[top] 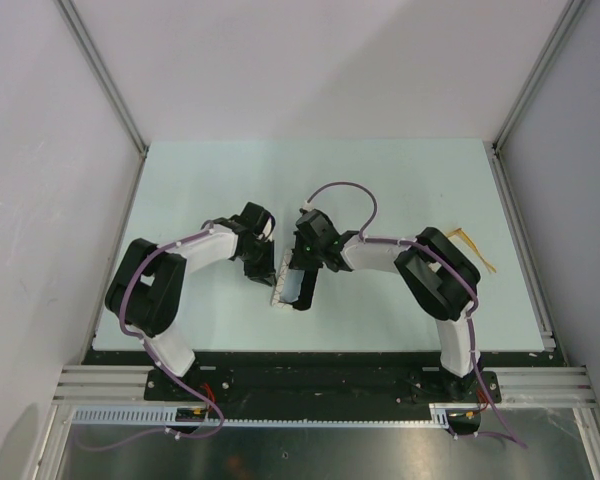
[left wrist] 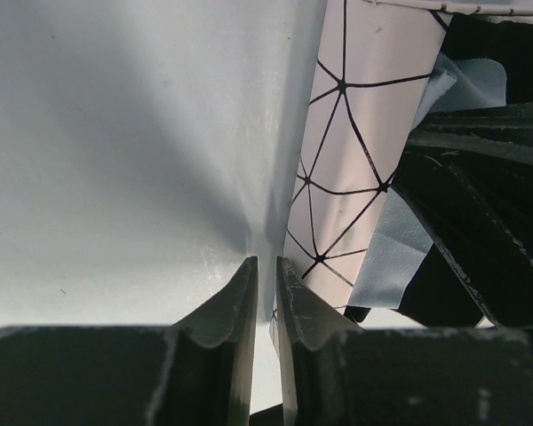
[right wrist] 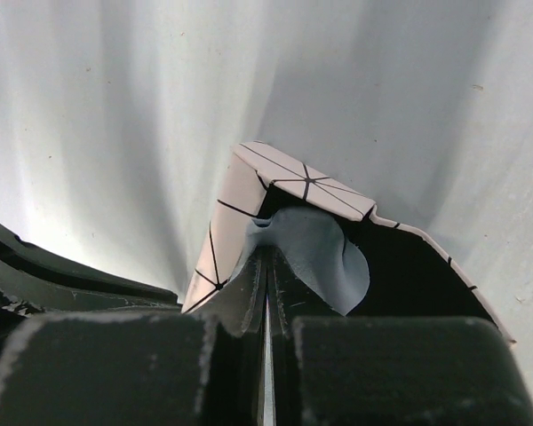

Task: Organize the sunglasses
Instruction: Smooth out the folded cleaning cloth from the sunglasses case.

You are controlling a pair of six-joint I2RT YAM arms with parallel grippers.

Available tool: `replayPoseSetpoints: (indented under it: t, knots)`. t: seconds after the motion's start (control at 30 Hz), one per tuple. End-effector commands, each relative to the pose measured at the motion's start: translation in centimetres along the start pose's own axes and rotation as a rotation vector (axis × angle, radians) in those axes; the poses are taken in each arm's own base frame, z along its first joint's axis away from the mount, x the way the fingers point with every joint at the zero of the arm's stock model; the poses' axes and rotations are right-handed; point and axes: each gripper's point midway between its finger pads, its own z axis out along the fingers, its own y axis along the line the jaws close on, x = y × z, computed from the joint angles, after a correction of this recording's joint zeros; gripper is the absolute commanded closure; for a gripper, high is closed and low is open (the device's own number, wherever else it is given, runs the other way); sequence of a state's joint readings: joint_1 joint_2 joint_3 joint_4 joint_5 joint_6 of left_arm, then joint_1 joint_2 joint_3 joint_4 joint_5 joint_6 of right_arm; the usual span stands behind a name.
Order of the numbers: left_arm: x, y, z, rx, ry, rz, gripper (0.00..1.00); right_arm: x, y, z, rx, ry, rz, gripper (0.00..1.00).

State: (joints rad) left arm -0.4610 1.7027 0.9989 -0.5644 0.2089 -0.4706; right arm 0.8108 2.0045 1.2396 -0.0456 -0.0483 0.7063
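Note:
The sunglasses [top: 473,249], thin and yellow-orange, lie on the table to the right, just beyond my right arm's elbow and away from both grippers. A white case [top: 283,287] with black triangle lines sits at the table's middle, its mouth open. My left gripper [left wrist: 266,262] is shut on the edge of the case [left wrist: 355,133]. My right gripper [right wrist: 268,253] is shut on a blue-grey cloth [right wrist: 324,257] at the mouth of the case [right wrist: 235,209], with the cloth bunched inside the dark opening. The left wrist view shows the cloth [left wrist: 391,257] beside the case too.
The pale table [top: 380,180] is boxed in by white walls at the left, right and back. Both arms meet over the case at the middle, the right arm's black links [left wrist: 480,195] close beside the left fingers.

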Motion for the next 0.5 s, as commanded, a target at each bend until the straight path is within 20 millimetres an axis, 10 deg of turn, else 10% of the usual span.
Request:
replayPoseSetpoints:
  t: [0.0,0.47]
  knots:
    - [-1.2,-1.4,-0.8,0.031,-0.041,0.017,0.82,-0.3,-0.1,0.3,0.028,-0.028,-0.030,1.00]
    - [-1.1,-1.4,-0.9,0.027,-0.043,0.021,0.82,-4.3,0.5,-2.7,0.080,-0.186,-0.072,0.98]
